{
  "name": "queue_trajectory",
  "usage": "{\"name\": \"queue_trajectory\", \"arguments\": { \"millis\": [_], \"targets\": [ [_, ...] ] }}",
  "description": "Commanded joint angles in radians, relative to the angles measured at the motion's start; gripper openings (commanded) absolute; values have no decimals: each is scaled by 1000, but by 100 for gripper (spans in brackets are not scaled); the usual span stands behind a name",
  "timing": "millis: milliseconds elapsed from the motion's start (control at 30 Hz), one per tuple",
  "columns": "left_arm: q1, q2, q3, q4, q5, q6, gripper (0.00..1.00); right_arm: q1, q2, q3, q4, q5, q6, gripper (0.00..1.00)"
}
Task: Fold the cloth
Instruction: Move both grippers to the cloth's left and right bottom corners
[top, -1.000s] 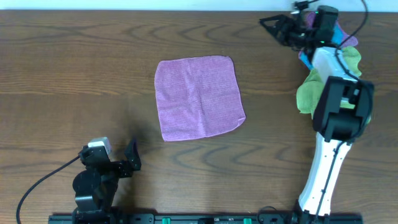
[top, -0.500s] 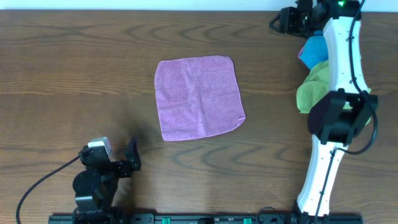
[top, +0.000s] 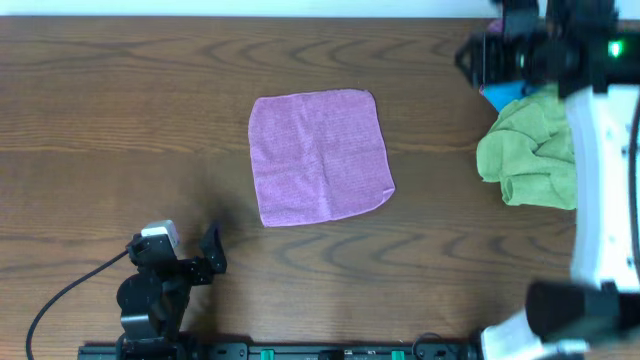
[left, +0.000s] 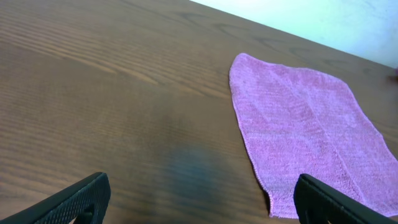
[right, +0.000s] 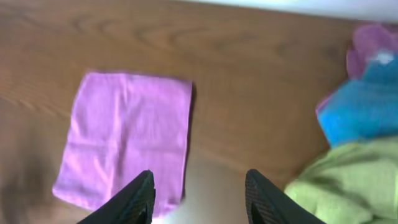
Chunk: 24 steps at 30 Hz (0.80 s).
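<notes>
Where the cloth (top: 318, 155) lies: spread flat in the middle of the table (top: 120, 120), touched by neither arm.
Progress: no fold made; everything is left.
Left gripper (left: 202, 190): wide apart, empty, near the cloth.
Right gripper (right: 199, 186): parted, seemingly empty, raised near the green cloth (top: 530, 150).

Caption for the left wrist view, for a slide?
Open left gripper faces the spread lavender cloth on the wooden table.

The cloth (top: 320, 157) is matt, finely textured fabric; the surface (top: 120, 120) is smooth, faintly glossy grained wood; the green cloth (top: 530, 150) looks fluffy.
</notes>
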Motion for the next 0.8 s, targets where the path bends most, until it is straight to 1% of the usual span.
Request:
{"name": "queue_trajectory", "arguments": {
  "millis": [0,67,100,133,167,200,233,267,300,333,400,500,567,600,667,700,733,767],
  "targets": [
    [-3,-6,-18,0,-26,3,95,2,-168,-243,61,14,-18,52],
    [-3,-6,-18,5,-25,3,95,2,-296,-442,129,7,-18,54],
    [-3,-6,-18,10,-20,-4,96,2,-346,-525,153,8,-16,57],
    [-3,-6,-18,18,2,-43,95,2,-396,-616,174,3,6,60],
    [-3,-6,-18,24,26,-81,95,2,-423,-671,182,-8,20,60],
    [-3,-6,-18,29,51,-137,95,2,-448,-733,185,-27,39,59],
    [-3,-6,-18,29,90,-219,95,2,-461,-777,185,-46,49,59],
    [-3,-6,-18,29,174,-368,95,2,-467,-823,185,-76,51,59],
    [-3,-6,-18,35,201,-458,95,2,-464,-856,185,-92,51,60],
    [-3,-6,-18,44,200,-525,96,1,-462,-874,185,-95,51,60],
    [-3,-6,-18,84,201,-620,95,1,-461,-878,187,-103,51,60],
    [-3,-6,-18,116,201,-684,95,1,-461,-877,191,-113,50,64],
    [-3,-6,-18,129,179,-689,95,1,-461,-877,191,-114,50,66],
    [-3,-6,-18,148,138,-718,95,1,-461,-877,191,-117,50,66],
    [-3,-6,-19,193,117,-795,95,1,-461,-877,194,-117,50,66],
    [-5,-5,-19,222,137,-775,95,1,-461,-877,195,-116,50,67],
    [-5,-1,-24,265,189,-710,95,1,-461,-877,195,-116,50,68],
    [-5,15,-28,294,219,-697,96,1,-461,-877,197,-116,50,68]
  ]
}}
